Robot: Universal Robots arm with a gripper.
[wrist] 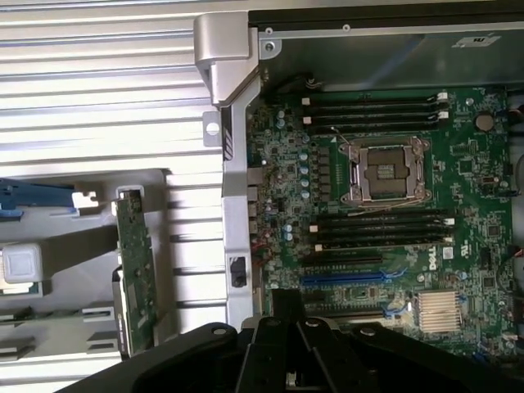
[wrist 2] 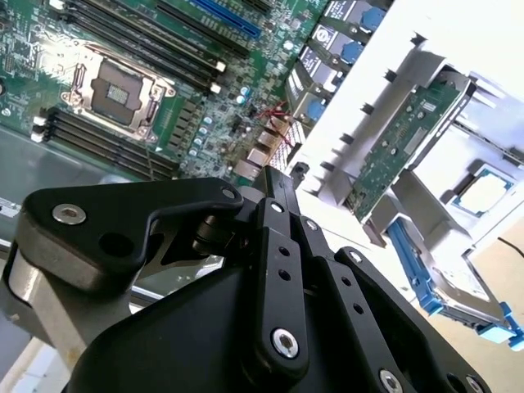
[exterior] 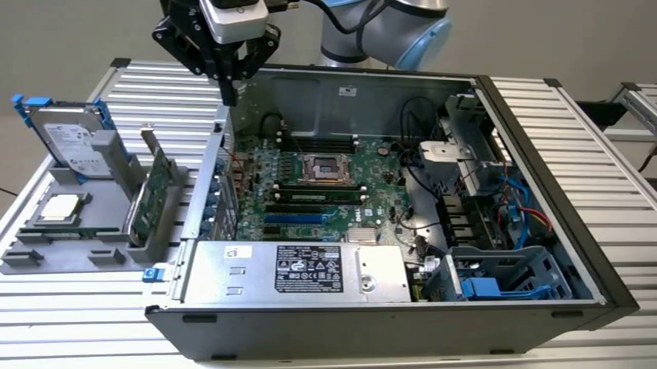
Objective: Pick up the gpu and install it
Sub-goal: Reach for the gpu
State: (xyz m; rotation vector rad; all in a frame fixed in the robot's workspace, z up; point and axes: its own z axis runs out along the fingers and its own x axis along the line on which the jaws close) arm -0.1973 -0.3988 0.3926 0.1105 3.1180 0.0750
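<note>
1. A robot arm's claw (exterior: 230, 92) hangs over the far corner of an open computer case (exterior: 359, 338), above the case wall on the exterior view's left. Its fingers are drawn together and grip nothing.

2. The gpu (exterior: 156, 192) is outside the case, standing on edge in a grey holder (exterior: 61, 257) on the slatted bench (exterior: 575, 131). From the claw it lies toward the exterior view's left and nearer the camera, just beyond the case wall.

3. The card's long axis runs roughly parallel to that wall. Its silver bracket is at the far end, the end closer to the claw. In both wrist views the green card (wrist 2: 401, 139) (wrist: 135, 262) sits upright between the holder's grey ribs, untouched.

4. The same holder carries a hard drive (exterior: 72, 142) in a blue frame, propped at a slant at the far end. A square CPU chip (exterior: 60, 207) lies flat in its own recess beside the card.

5. Inside the case, the motherboard (exterior: 308, 192) lies flat with its processor socket (exterior: 321, 167) open. The blue expansion slot (exterior: 298, 219) looks unoccupied. A power supply (exterior: 298, 269) fills the near side. The card is not yet picked up.
</note>
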